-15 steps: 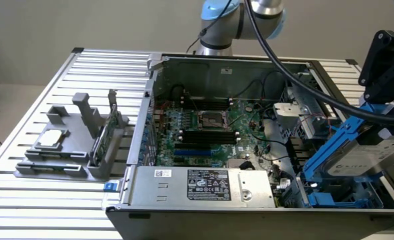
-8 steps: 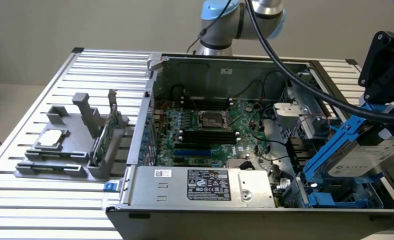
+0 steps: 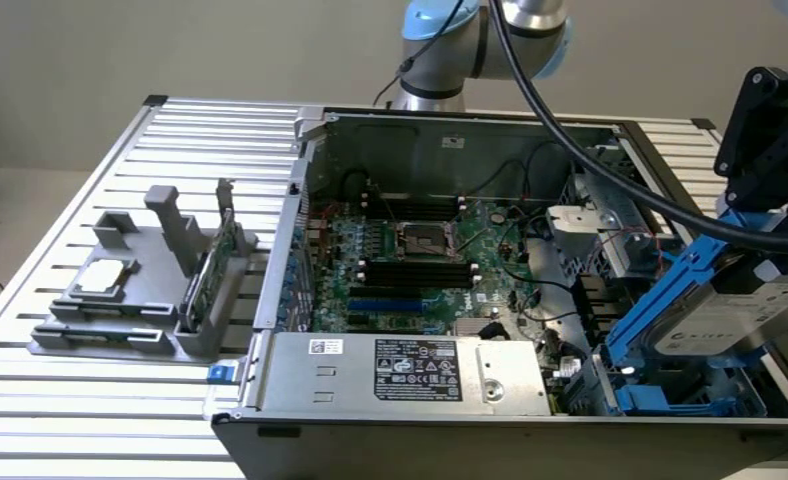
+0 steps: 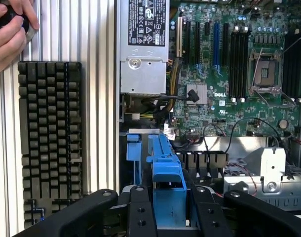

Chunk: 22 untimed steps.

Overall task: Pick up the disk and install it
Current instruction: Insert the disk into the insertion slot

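Observation:
The disk (image 3: 730, 322), a silver drive with a white label in blue carrier rails, hangs tilted over the front right corner of the open computer case (image 3: 301, 180) in the exterior view. My gripper (image 3: 768, 255) is shut on its upper part from above. In the wrist view my black fingers (image 4: 140, 213) clamp the disk's blue rail (image 4: 166, 170), which points down toward the blue drive bay (image 4: 133, 153) beside the motherboard. The bay's blue guides (image 3: 668, 402) lie just below the disk's lower end.
Inside the case are the motherboard (image 3: 421, 250), the power supply (image 3: 408, 368) at the front and loose cables (image 3: 568, 300). A grey fixture (image 3: 127, 320) holding a small silver chip (image 3: 105, 279) and a green card (image 3: 210, 268) stands on the slatted table (image 3: 47, 400). A keyboard (image 4: 49, 138) and a person's hand (image 4: 10, 29) lie beside the case.

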Tool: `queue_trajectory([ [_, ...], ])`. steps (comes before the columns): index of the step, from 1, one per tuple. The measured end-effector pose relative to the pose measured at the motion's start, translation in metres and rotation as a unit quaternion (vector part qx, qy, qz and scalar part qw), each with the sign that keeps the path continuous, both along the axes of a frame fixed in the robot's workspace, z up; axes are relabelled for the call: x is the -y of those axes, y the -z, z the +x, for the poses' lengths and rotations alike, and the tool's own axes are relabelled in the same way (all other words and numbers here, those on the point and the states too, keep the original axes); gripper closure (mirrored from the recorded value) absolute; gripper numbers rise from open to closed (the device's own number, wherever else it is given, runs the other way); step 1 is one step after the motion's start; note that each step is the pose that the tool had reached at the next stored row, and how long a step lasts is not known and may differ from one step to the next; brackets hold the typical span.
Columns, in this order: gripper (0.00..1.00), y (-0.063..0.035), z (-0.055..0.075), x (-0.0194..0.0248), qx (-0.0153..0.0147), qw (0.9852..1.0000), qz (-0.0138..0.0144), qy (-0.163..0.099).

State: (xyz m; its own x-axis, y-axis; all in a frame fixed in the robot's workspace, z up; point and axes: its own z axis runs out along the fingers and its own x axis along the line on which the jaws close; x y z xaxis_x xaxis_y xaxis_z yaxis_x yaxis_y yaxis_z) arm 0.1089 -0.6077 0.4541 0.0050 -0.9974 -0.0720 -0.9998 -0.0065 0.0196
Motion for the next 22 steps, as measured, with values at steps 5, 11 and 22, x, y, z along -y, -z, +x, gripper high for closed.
queue_trajectory([
  [5, 0.67, 0.0013, 0.0017, 0.0009, 0.0000, 1.0000, -0.0001, 0.001],
  [11, 0.67, 0.0025, 0.0019, 0.0023, 0.0000, 1.0000, -0.0001, 0.005],
  [22, 0.67, 0.0064, 0.0019, 0.0029, 0.0000, 1.0000, 0.0000, 0.009],
])
